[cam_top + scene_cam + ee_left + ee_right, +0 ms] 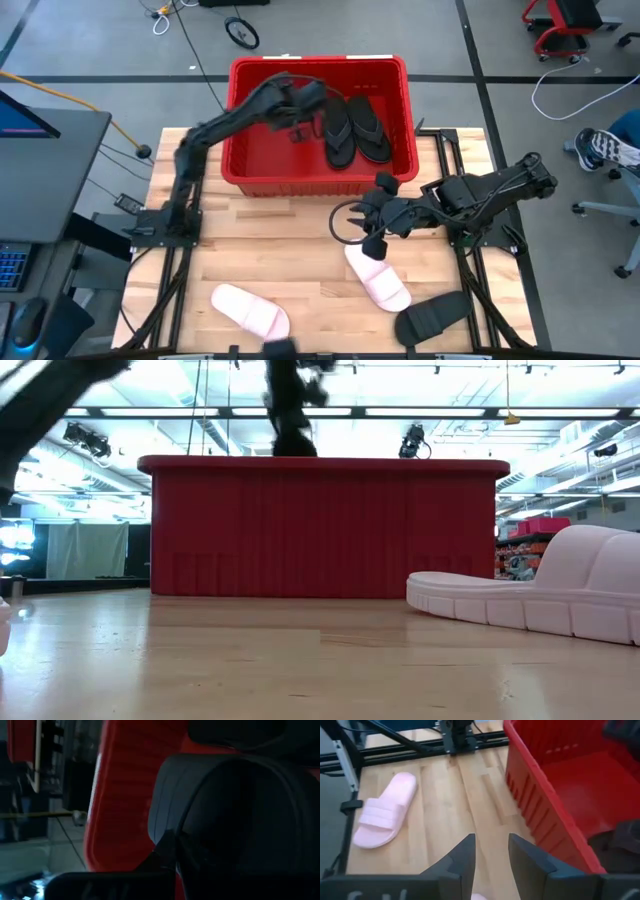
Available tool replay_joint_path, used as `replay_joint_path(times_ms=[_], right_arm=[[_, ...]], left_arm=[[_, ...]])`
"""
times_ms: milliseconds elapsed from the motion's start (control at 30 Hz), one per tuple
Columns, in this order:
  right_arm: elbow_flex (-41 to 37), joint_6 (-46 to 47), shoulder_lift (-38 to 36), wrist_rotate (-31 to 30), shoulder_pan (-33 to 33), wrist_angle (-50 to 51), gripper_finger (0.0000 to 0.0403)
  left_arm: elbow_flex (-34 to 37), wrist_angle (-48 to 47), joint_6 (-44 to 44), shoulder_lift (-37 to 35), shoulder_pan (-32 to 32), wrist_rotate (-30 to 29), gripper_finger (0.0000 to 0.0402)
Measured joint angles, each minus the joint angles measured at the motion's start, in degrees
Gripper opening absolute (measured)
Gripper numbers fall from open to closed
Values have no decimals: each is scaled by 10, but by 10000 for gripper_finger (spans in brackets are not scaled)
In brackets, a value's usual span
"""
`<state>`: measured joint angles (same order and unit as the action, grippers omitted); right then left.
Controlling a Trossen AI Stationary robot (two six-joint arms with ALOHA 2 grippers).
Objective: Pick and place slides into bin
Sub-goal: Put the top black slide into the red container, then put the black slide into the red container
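Observation:
The red bin [320, 178] stands at the table's far middle, with two black flip-flops [356, 128] lying in its right half. My left gripper [300, 108] is above the bin, and a black wide-strap slide [235, 820] fills its wrist view. My right gripper [374, 228] is open and hovers over the far end of a pink slide [378, 280]; in its wrist view [491, 854] the fingers touch nothing. A second pink slide [250, 308] lies sole-down at the near left, and another black slide [432, 315] at the near right. My left gripper seems to be shut on the black slide, close by its wide strap [210, 795]. The slide itself hides the fingers and the place of contact. The gripper comes from above, and the slide hangs in the air over the bin.
A black cable loop [345, 222] hangs by my right gripper. Bare wood lies between the bin's near wall and the pink slides. A person's blue-white sneaker [603, 150] shows beyond the table's right edge. Arm frames stand at both table sides.

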<state>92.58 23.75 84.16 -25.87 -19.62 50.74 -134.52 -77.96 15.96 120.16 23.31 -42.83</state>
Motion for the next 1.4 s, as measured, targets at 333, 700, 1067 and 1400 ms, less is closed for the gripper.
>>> replay_joint_path(times_ms=[333, 700, 1067, 1400], right_arm=[[0, 0, 0, -22, 0, 7, 119], [0, 7, 0, -22, 3, 7, 118], [0, 22, 0, -22, 7, 7, 119], [0, 19, 0, -22, 9, 2, 117]], left_arm=[[0, 103, 110, 113, 33, 2, 6], [-1, 111, 71, 156, 76, 63, 8], [0, 5, 12, 158, 67, 110, 77], [0, 0, 6, 158, 58, 111, 88]])
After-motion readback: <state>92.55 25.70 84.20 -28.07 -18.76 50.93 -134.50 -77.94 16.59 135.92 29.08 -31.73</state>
